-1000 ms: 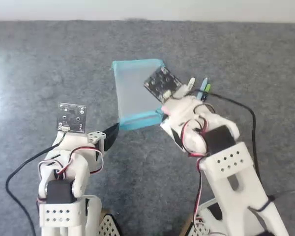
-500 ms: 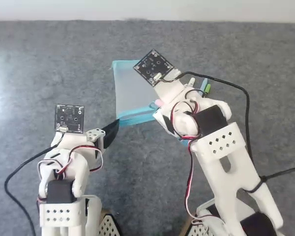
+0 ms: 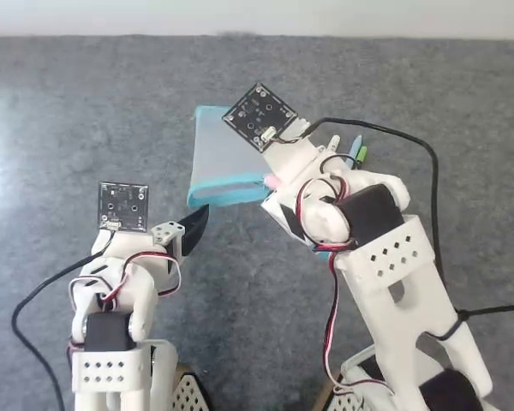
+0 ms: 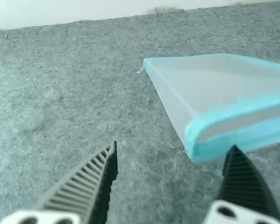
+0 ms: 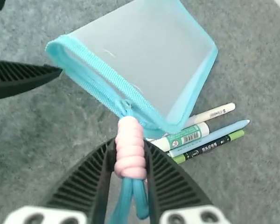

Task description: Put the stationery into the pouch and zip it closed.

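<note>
- Table: grey, rough-textured top under everything.
- Pouch: see-through w/ teal trim, the landmark here. It lies flat at the far end, and the zip edge on the near side looks tipped up off the table.
- Right arm: reaches over the pouch's zip edge. Right gripper is clamped on the pink zip pull, a teal cord dangling under it.
- Left gripper: jaws spread wide, nothing in them. It hovers just short of the pouch's near corner, not touching.
- Stationery: four pcs in a loose bundle on the table, right beside the pouch's side edge and outside it: white pen, tube w/ green label, blue pen, green-and-black pen.
- Zip slider: sits partway along the zip edge, nearer the stationery end. Can't tell how wide the mouth gapes.
- Progress: early, by the look of it. Nothing visible through the pouch wall and all four pcs are outside. My read: the zip is being worked open. Left to do: load each pc, then run the zip shut.
- Print: the tube label and the pen barrels carry lettering, too small to make out. None seen on the pouch.
</note>
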### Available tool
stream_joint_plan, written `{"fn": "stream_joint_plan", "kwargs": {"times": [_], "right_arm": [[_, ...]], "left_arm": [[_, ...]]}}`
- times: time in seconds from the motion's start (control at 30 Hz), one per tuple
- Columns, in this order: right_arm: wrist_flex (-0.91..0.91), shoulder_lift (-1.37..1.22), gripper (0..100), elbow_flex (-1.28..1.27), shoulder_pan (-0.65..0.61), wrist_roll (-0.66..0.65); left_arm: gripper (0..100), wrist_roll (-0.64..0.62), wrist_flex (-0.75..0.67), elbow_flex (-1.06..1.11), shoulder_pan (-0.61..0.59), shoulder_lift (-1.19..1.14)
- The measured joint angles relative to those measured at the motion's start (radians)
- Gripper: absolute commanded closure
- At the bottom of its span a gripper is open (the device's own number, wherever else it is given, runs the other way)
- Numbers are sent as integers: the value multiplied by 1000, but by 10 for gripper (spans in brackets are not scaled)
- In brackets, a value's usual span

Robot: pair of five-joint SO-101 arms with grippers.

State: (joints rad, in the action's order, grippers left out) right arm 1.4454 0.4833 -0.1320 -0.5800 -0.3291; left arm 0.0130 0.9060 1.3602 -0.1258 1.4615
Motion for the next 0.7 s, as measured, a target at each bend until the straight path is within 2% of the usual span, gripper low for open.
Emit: {"fn": "stream_joint_plan", "kwargs": {"times": [0.4, 0.7], "right_arm": [[18, 0, 992, 0, -46, 0], [117, 0, 992, 60, -61, -6]], "left_arm": [[655, 0, 0, 0, 0, 0], [657, 31, -92, 48, 3, 0]]}}
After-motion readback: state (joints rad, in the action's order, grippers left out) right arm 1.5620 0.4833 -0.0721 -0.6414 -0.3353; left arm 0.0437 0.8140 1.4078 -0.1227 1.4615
